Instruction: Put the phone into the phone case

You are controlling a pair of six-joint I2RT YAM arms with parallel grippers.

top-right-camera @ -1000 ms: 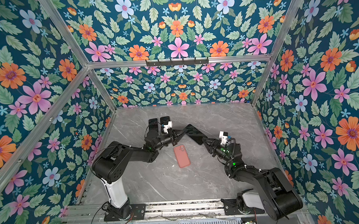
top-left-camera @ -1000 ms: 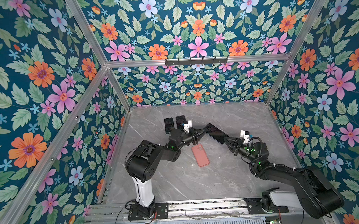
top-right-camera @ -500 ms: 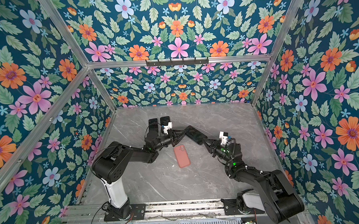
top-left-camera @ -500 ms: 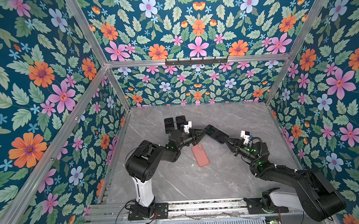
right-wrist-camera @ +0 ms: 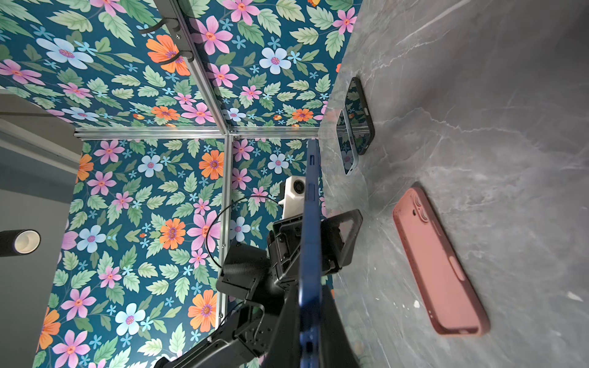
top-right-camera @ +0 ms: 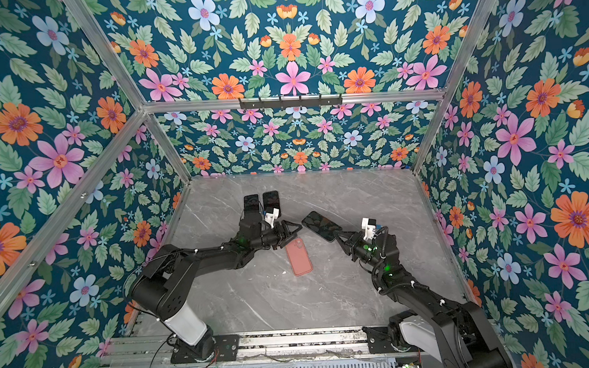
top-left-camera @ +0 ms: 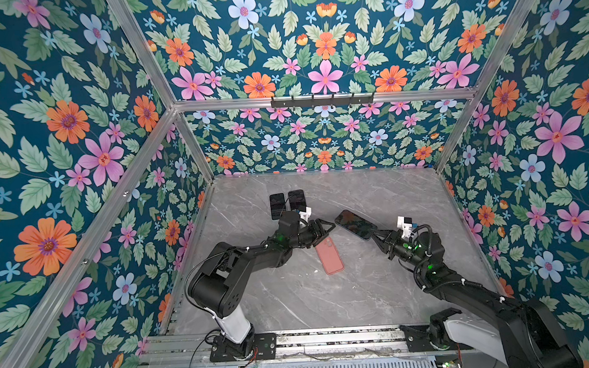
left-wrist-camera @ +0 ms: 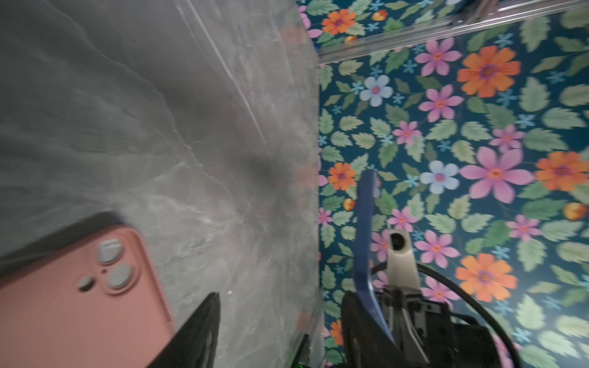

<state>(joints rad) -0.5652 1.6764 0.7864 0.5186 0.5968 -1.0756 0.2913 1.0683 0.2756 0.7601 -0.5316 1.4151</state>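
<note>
The right claw (top-left-camera: 374, 234) pinches one end of the phone (top-left-camera: 355, 224), holding it up off the table (top-left-camera: 376, 290). The left claw (top-left-camera: 326, 227) is open and holds nothing. The pink case (top-left-camera: 329, 256) lies flat near both claws. Both top views show the phone's dark screen. The right wrist view shows its thin blue side and buttons.
</note>
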